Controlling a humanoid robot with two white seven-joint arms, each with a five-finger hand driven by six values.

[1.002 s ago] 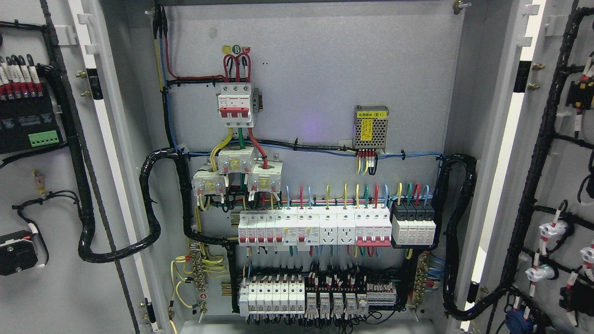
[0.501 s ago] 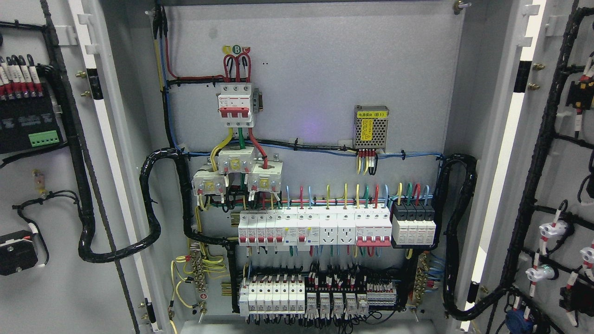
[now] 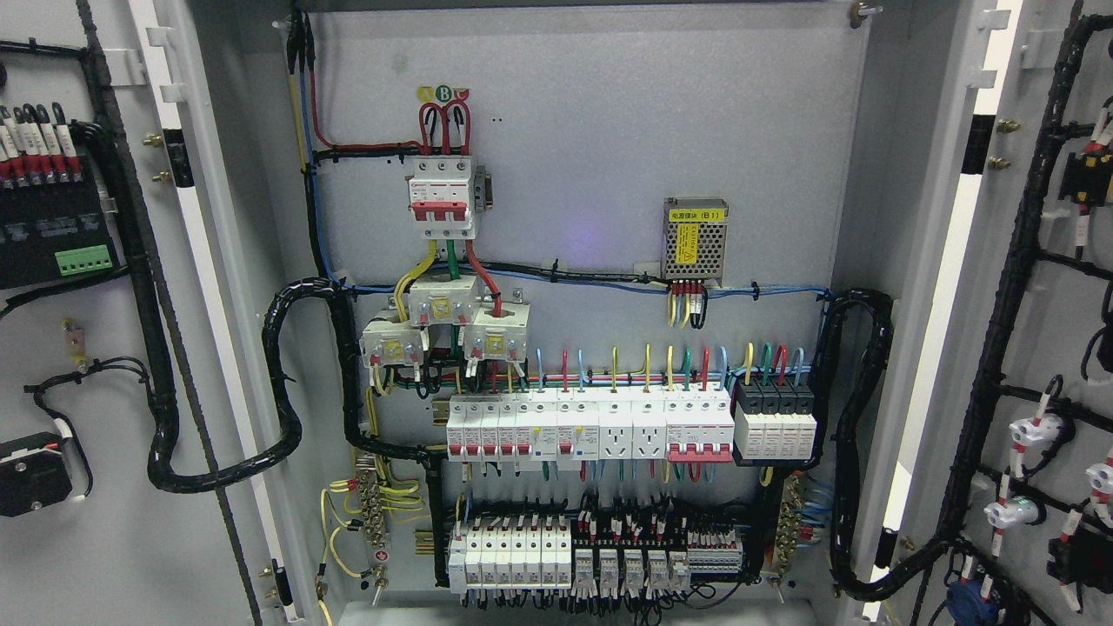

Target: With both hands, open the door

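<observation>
A grey electrical cabinet fills the head view with both doors swung wide. The left door [image 3: 104,556] shows its inner face at the picture's left, carrying a black module and black cable looms. At the picture's right stands the right door [image 3: 1056,322], also turned inner face out, with white lamp sockets and wiring. Between them the back panel [image 3: 609,130] is exposed. Neither of my hands nor any arm shows in the picture.
On the panel sit a red-handled main breaker [image 3: 442,196], a meshed power supply [image 3: 695,240], a row of white breakers [image 3: 591,426] and lower terminal blocks [image 3: 600,556]. Thick black cable bundles [image 3: 283,382] loop from the cabinet to each door.
</observation>
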